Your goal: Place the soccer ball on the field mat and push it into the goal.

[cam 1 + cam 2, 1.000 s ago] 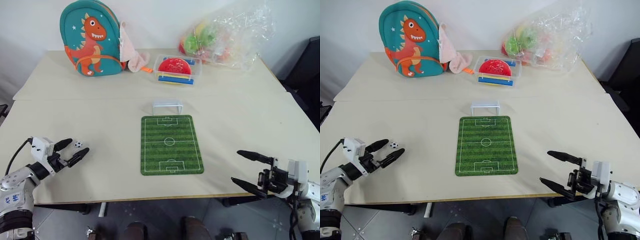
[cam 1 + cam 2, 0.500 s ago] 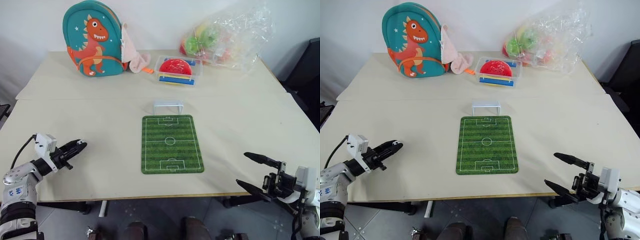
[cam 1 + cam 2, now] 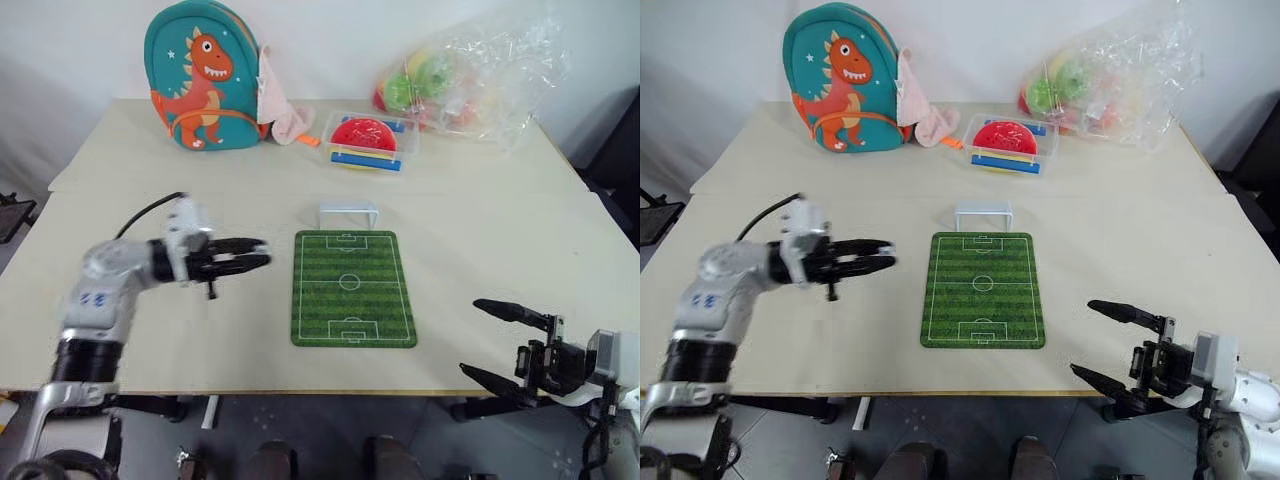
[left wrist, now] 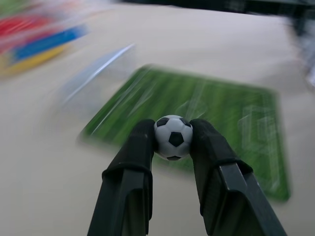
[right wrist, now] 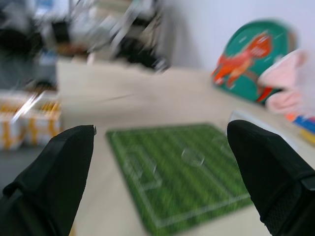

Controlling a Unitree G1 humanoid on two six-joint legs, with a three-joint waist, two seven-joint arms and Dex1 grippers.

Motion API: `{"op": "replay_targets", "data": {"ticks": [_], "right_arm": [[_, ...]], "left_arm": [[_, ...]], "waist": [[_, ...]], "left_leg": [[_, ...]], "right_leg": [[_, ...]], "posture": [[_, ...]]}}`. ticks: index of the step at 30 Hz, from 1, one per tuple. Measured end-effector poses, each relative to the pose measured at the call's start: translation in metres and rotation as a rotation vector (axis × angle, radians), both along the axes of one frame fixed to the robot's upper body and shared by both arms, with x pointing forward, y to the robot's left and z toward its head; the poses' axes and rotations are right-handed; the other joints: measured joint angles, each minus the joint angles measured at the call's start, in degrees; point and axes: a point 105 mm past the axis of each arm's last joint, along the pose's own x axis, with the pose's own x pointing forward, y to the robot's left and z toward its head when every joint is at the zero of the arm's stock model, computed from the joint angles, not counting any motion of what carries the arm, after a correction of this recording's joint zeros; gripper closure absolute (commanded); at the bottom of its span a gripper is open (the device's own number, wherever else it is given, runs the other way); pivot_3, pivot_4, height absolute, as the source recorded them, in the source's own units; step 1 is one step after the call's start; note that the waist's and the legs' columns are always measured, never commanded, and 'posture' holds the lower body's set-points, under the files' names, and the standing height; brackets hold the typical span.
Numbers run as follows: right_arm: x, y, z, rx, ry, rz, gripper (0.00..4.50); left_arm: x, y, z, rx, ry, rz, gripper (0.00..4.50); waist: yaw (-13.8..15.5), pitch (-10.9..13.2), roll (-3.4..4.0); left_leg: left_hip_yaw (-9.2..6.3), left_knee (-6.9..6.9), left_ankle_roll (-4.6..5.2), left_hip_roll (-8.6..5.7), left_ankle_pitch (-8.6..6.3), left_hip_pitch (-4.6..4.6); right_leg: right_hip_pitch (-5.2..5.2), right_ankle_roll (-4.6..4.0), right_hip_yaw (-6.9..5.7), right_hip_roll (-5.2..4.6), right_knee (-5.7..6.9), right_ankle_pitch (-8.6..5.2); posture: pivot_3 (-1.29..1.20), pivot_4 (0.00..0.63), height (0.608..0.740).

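We have swung our left gripper (image 4: 173,142) toward the field mat (image 3: 352,286), clamped on the black-patched white soccer ball (image 4: 173,137); our right gripper (image 3: 497,342) gapes near the field mat.

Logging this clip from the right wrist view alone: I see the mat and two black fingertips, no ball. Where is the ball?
Observer: The soccer ball is pinched between the left claw's fingertips, off the table.
Operator: Is it over the mat?
Observer: Not quite; in the head view the left claw hangs just beside the field mat's left edge, pointing toward it.
Operator: Where is the goal?
Observer: The goal stands on the table at the mat's far end, with nothing inside.
Operator: And my own claw?
Observer: The right claw is open near the table's front edge, right of the mat.
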Motion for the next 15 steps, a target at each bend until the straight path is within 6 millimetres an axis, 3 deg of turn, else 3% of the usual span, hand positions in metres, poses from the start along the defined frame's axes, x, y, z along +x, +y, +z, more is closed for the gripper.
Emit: {"op": "replay_targets", "data": {"ticks": [4,9,15], "right_arm": [[0.005,-0.021,0.005,-0.059,0.034,-0.057,0.0],[0.001,-0.034,0.001,-0.145,0.118,-0.075,0.0],[-0.003,-0.045,-0.003,-0.171,0.166,-0.117,0.0]], "left_arm": [[-0.009,-0.045,-0.027,0.095,0.059,-0.128,3.62],[-0.022,-0.083,-0.066,0.251,0.045,-0.217,3.62],[-0.024,-0.091,-0.09,0.28,0.089,-0.128,3.62]], "waist": [[-0.77,0.04,0.07],[-0.39,0.07,0.02],[0.03,0.08,0.02]], "left_leg": [[0.22,-0.09,-0.01,0.14,0.0,0.02],[0.31,0.0,0.0,0.1,0.0,-0.03],[0.19,0.01,0.0,0.11,0.0,-0.03]], "right_leg": [[-0.04,-0.02,0.0,0.16,-0.06,-0.01],[0.01,0.03,0.01,0.14,-0.17,0.01],[0.0,0.03,0.04,0.11,-0.4,0.02]], "posture": [[0.0,0.15,0.74],[0.0,0.15,0.74],[0.0,0.15,0.74]]}}
